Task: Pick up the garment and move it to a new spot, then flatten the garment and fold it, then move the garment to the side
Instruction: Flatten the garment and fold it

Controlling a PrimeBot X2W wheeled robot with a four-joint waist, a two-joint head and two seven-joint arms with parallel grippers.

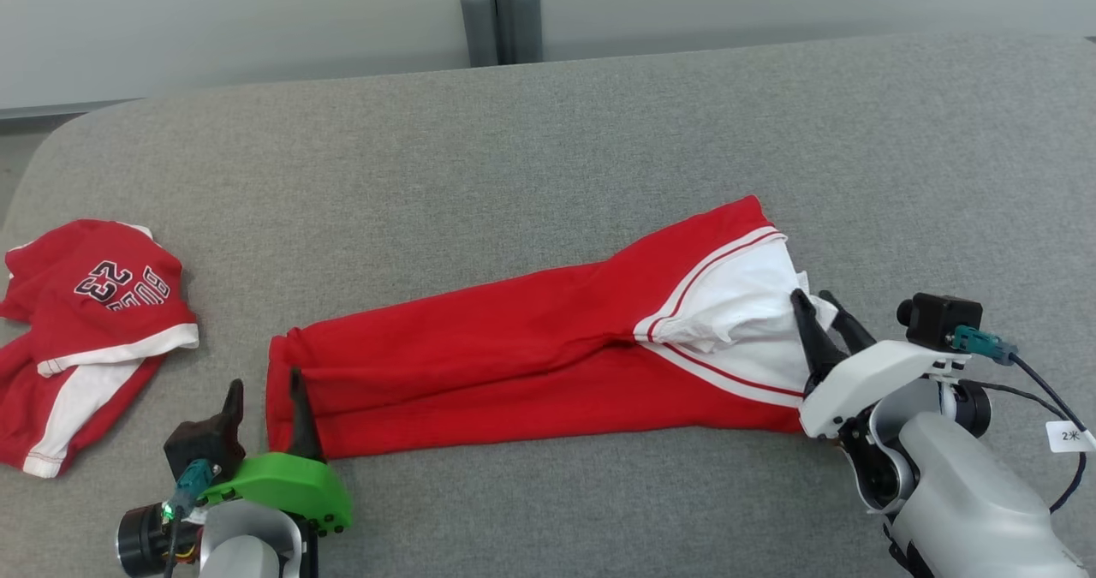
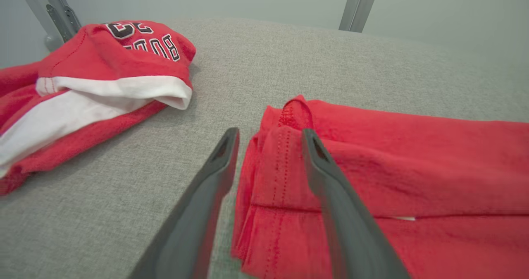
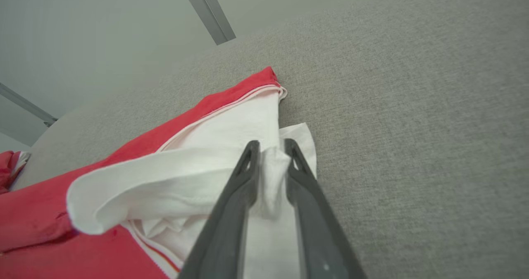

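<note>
The garment [image 1: 514, 338], red trousers with a white waist panel, lies stretched out left to right on the grey padded surface [image 1: 548, 133]. My left gripper [image 1: 264, 383] is at the cuff end, open, its fingers straddling the stitched cuff edge [image 2: 285, 146] in the left wrist view. At the white waist end, my right gripper [image 1: 813, 297] stands open by a narrow gap. A bunched fold of white cloth [image 3: 270, 167] still stands between its fingers.
A second red and white piece of clothing with dark lettering [image 1: 94, 304] lies crumpled at the surface's left edge, close to my left gripper. Grey posts [image 1: 501, 13] stand behind the far edge.
</note>
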